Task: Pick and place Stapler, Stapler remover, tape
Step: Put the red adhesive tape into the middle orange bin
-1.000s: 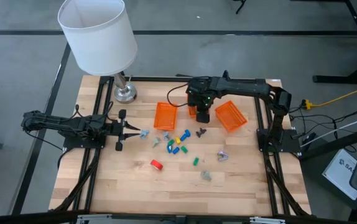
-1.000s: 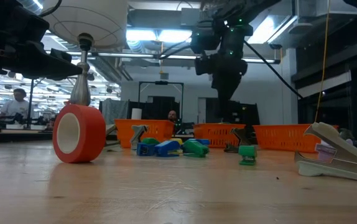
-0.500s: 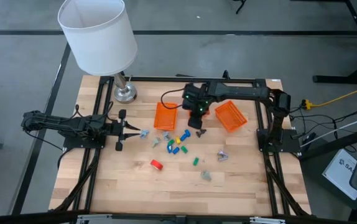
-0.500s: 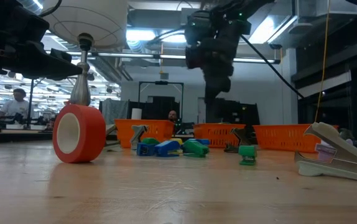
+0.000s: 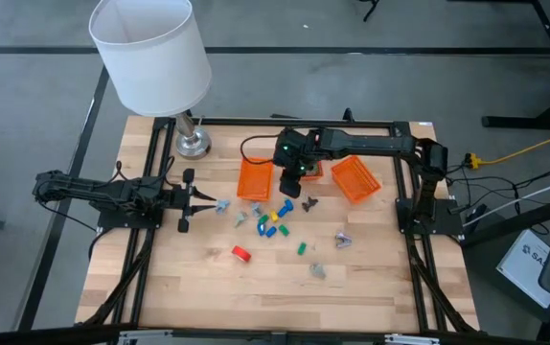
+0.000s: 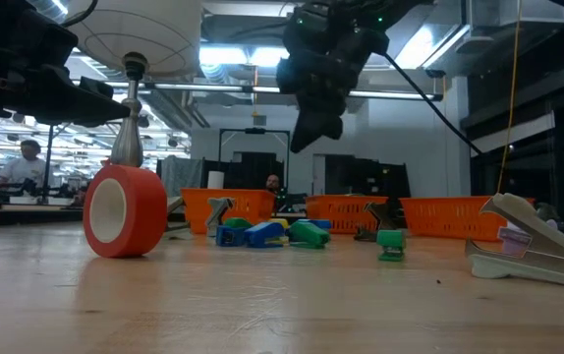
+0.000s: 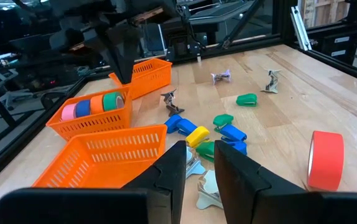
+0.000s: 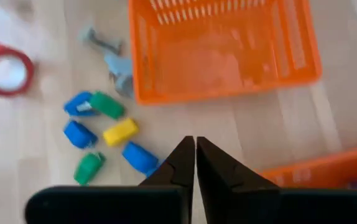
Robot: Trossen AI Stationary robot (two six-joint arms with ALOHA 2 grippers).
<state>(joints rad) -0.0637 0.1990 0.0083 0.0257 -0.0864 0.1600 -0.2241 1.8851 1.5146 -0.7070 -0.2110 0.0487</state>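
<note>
My right gripper (image 5: 290, 182) hangs shut and tipped above the table between the left orange basket (image 5: 254, 177) and the pile of small blue, yellow and green staplers (image 5: 275, 222); it holds nothing (image 8: 195, 149). A red tape roll (image 5: 241, 253) stands on its edge on the wood. Pink, blue, orange and green tape rolls (image 7: 94, 106) sit in the middle basket. Grey stapler removers (image 5: 341, 240) (image 5: 318, 271) lie near the table's right and near sides. My left gripper (image 5: 219, 205) waits at the table's left, its fingers a little apart (image 7: 200, 163).
A third orange basket (image 5: 355, 179) stands askew at the far right. A lamp with a white shade (image 5: 155, 57) has its foot (image 5: 194, 144) on the far left corner. A black frame (image 5: 404, 225) borders the table. Bare wood lies along the near edge (image 5: 256, 297).
My right gripper has swung from over the middle basket toward the table's left, over the gap beside the left basket. It has tipped and rolled, pointing less steeply down, and stayed shut. Nothing on the table has moved.
</note>
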